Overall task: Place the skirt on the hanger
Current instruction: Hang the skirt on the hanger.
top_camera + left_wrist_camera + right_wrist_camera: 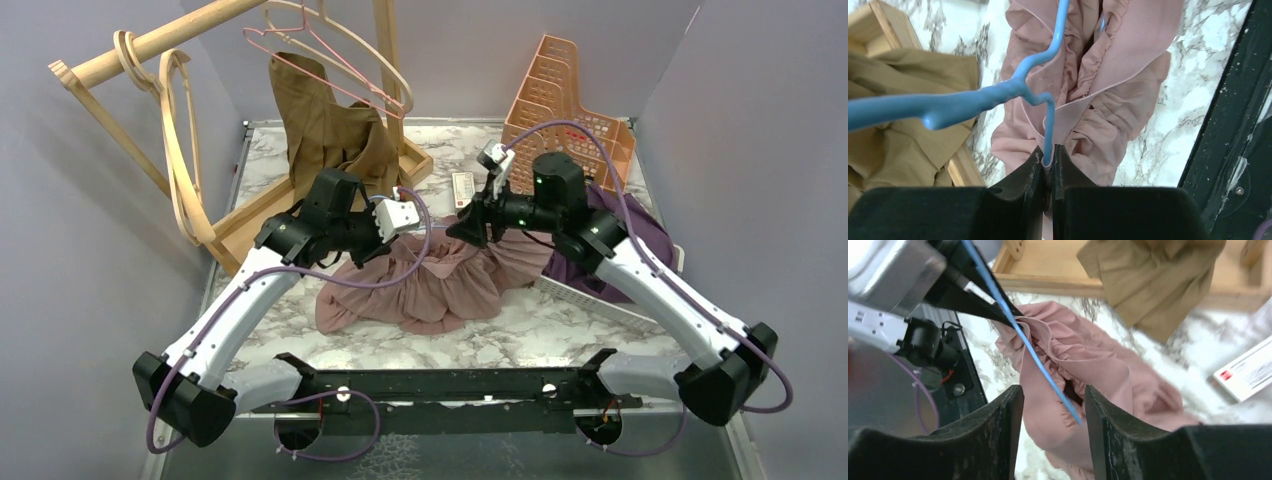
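Note:
The pink skirt [440, 285] lies bunched on the marble table between the two arms. My left gripper [1048, 152] is shut on the thin blue hanger [973, 102] just below its hook, with a sliver of pink hem pinched alongside, and holds it over the skirt [1108, 85]. In the right wrist view the hanger's blue arm [1018, 330] runs down from the left gripper [998, 310] to the skirt's gathered waistband [1073, 370]. My right gripper [1054, 390] is open, its fingers either side of the hanger's end and the waistband, gripping neither.
A wooden rack [150, 45] with wooden hangers and a pink wire hanger [330, 60] stands at the back left. A brown garment [325, 130] hangs over its base. An orange file holder [560, 100], a purple cloth [630, 230] and a small white box [462, 187] are at the back right.

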Robot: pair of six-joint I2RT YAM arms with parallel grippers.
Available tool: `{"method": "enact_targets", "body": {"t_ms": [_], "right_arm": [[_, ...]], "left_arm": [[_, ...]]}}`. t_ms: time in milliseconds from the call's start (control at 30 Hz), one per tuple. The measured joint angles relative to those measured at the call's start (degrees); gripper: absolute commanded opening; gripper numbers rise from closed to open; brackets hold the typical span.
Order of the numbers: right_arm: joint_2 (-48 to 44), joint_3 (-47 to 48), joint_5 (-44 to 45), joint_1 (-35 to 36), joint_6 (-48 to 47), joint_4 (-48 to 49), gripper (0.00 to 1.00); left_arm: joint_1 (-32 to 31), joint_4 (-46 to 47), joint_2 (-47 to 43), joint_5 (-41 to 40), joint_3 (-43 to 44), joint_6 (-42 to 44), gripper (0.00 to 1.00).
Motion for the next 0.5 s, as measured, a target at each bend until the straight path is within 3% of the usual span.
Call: {"method": "enact_targets", "body": {"t_ms": [200, 367, 500], "right_arm": [[-6.25, -1.31, -8.00, 0.00, -12.74, 2.71, 0.57], [0.74, 3.96, -16.24, 0.07, -21.75, -0.83, 0.57], [6.10, 5.64, -21.07, 0.11, -26.10, -5.14, 0.44]], "left_arm": [[-0.22, 1.07, -5.49, 4.96, -2.19, 3.56, 0.00], [-0.22, 1.33, -6.82, 7.06, -2.64, 4.83, 0.00], [-0.22, 1.57, -6.82, 7.28, -2.91, 5.07, 0.00]]}}
